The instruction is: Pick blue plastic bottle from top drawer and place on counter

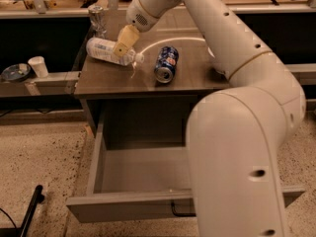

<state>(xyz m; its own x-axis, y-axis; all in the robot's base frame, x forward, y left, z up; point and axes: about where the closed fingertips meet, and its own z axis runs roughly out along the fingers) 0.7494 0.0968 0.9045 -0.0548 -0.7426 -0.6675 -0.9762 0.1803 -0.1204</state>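
Note:
The blue plastic bottle [104,51] lies on its side on the left part of the counter [148,80], white cap pointing right. My gripper [122,47] is just above the bottle's middle, open, with one tan finger [126,38] in front of the bottle; the other finger is hidden. The top drawer [129,205] is pulled out below the counter and its visible floor holds nothing. My arm hides the drawer's right part.
A dark blue soda can [166,64] lies on the counter right of the bottle. A crushed silver can [98,18] stands at the back left corner. A white cup [37,66] and a dark dish [15,72] sit on a ledge at left.

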